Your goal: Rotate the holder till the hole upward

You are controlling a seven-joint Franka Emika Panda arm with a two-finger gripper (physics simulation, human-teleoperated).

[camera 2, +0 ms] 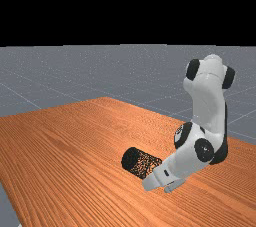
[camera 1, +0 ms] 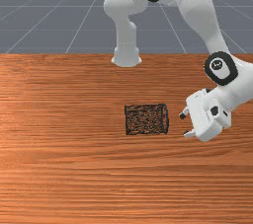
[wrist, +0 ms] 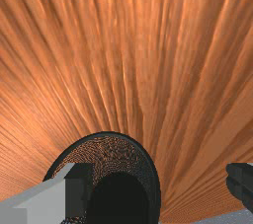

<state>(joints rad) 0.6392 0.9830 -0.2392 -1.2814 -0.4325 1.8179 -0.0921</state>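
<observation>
Wrist view: your end effector [wrist: 160, 186] stands open before the mesh holder [wrist: 118, 151]; ideally, slide one finger inside its mouth, pinch the wall, tilt upward gently. Front view: the holder lies sideways on the table [camera 1: 59, 168], near the fingertips, toward the front view's left. Far view: the end effector reaches low beside it.

You can read no text or numbers; the mark [camera 1: 216, 64] on the arm's black cap [camera 1: 229, 72] is too small.

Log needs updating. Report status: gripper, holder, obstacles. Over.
Gripper open beside holder, holding nothing. Holder on its side, hole facing gripper. Possible snag: one finger overlaps its rim in wrist view.
</observation>
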